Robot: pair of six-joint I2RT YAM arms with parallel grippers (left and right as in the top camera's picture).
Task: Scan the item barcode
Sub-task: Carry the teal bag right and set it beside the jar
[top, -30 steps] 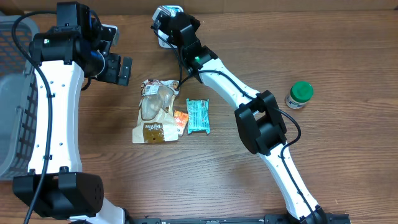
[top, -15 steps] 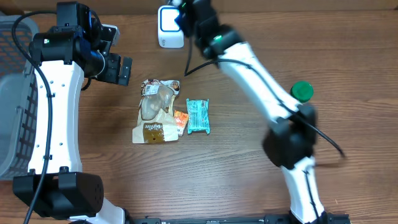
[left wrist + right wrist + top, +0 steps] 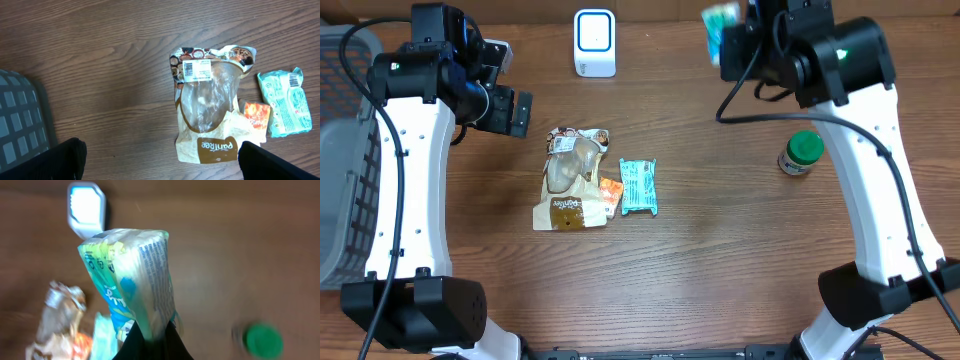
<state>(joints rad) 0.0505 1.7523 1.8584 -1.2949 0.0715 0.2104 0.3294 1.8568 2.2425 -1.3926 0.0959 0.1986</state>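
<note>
The right gripper [image 3: 152,336] is pinching a crinkly green-and-yellow plastic packet [image 3: 131,275] by one end, holding it aloft right of the white boxy scanner [image 3: 594,42]. The left gripper [image 3: 506,108] is hanging wide open beside the brown paper snack bag [image 3: 210,115].

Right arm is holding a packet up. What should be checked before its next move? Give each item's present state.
1. Packet clamped in right jaws: ok.
2. Packet lined up over scanner: not ok, it is off to the side, toward the bottle.
3. Packet's barcode turned to scanner: cannot tell, the print is blurred.
4. Left jaws open and empty: ok.
5. Bag lies flat with its label up: ok.
6. Bottle upright: ok.
</note>
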